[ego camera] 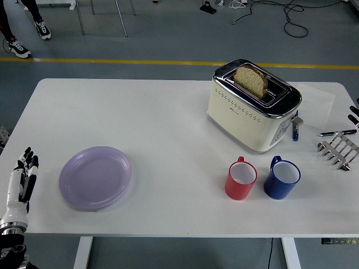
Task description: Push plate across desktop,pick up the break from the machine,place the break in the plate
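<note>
A lilac plate [95, 177] lies on the white table [157, 129] at the front left. A slice of bread [251, 80] stands upright in a slot of the cream and chrome toaster [252, 112] at the back right. My left hand [26, 162] is open and empty, with its fingers straight, just inside the table's left edge, left of the plate and apart from it. Only a small black part of my right hand [354, 114] shows at the right edge, well to the right of the toaster.
A red mug [241, 179] and a blue mug [281, 178] stand in front of the toaster. A metal toast rack [338, 151], a pen [336, 133] and a small blue item [295, 131] lie at the right. A person's foot [17, 47] is on the floor at the far left.
</note>
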Controlling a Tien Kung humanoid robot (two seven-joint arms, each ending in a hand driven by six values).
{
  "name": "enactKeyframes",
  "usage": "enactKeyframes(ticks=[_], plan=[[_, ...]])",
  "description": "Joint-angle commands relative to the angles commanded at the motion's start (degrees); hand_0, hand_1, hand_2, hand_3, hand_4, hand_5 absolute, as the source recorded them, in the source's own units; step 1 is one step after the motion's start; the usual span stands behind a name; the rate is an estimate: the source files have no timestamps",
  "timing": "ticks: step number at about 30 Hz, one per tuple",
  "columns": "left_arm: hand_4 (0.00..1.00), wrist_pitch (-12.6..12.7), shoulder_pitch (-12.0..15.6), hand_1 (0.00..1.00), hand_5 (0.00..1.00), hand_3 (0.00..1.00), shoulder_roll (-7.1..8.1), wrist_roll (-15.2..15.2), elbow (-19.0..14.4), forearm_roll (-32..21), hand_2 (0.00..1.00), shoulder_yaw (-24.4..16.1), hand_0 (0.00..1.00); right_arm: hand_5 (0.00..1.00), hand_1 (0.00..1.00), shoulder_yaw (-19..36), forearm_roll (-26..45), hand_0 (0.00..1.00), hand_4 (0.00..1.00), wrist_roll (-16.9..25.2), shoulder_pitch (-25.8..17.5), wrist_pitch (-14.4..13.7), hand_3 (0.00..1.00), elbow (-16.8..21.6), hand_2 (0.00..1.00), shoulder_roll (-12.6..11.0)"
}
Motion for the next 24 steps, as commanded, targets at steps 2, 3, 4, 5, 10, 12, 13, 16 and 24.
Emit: enactKeyframes(ticks=[2, 3, 4, 5, 10, 12, 13, 16, 24], plan=[[0.586, -0.86, -0.18, 0.978, 0.998, 0.998, -0.09, 0.14, 0.11, -0.25, 0.998, 0.08, 0.979, 0.680, 0.855, -0.02, 0.00, 0.952, 0.599, 0.01, 0.05, 0.00, 0.865, 0.01, 0.882, 0.05], [0.586, -1.32, -0.29, 0.978, 0.998, 0.998, -0.07, 0.24, 0.16, -0.28, 0.998, 0.25, 0.979, 0.680, 0.855, -0.02, 0.01, 0.952, 0.599, 0.02, 0.05, -0.01, 0.865, 0.00, 0.882, 0.06], [0.586, -1.66, -0.40, 0.978, 0.998, 0.998, 0.01, 0.32, 0.22, -0.33, 0.998, 0.51, 0.979, 0.680, 0.855, -0.01, 0.02, 0.952, 0.599, 0.02, 0.06, -0.02, 0.865, -0.01, 0.882, 0.05], [0.588, -1.93, -0.54, 0.970, 0.998, 0.998, 0.11, 0.39, 0.28, -0.37, 0.998, 0.80, 0.961, 0.680, 0.855, -0.01, 0.03, 0.951, 0.598, 0.01, 0.09, -0.03, 0.864, -0.02, 0.881, 0.02], [0.588, -2.98, -1.24, 0.970, 0.998, 0.998, 0.57, 0.62, 0.82, -0.52, 0.998, 2.37, 0.961, 0.680, 0.855, -0.08, 0.02, 0.951, 0.598, -0.03, 0.25, -0.04, 0.864, 0.00, 0.881, -0.18], [0.586, -3.29, -1.42, 0.965, 0.998, 0.998, 0.56, 0.70, 1.01, -0.64, 0.998, 2.55, 0.954, 0.679, 0.855, -0.15, 0.00, 0.951, 0.597, -0.03, 0.35, -0.02, 0.864, 0.08, 0.880, -0.15], [0.586, -3.45, -1.53, 0.965, 0.998, 0.998, 0.44, 0.75, 1.13, -0.82, 0.998, 2.60, 0.954, 0.679, 0.855, -0.17, 0.01, 0.951, 0.597, -0.03, 0.30, -0.02, 0.864, 0.08, 0.880, -0.12], [0.586, -3.71, -1.66, 0.965, 0.998, 0.998, 0.35, 0.75, 1.19, -1.17, 0.998, 2.96, 0.954, 0.679, 0.855, -0.19, 0.04, 0.951, 0.597, -0.03, 0.22, -0.06, 0.864, 0.02, 0.880, -0.07], [0.588, -4.81, -2.32, 0.945, 0.998, 0.998, 0.23, 1.09, 1.52, -1.79, 0.998, 4.04, 0.925, 0.680, 0.855, -0.07, 0.06, 0.951, 0.595, -0.03, 0.72, -0.07, 0.863, 0.04, 0.881, 0.15]])
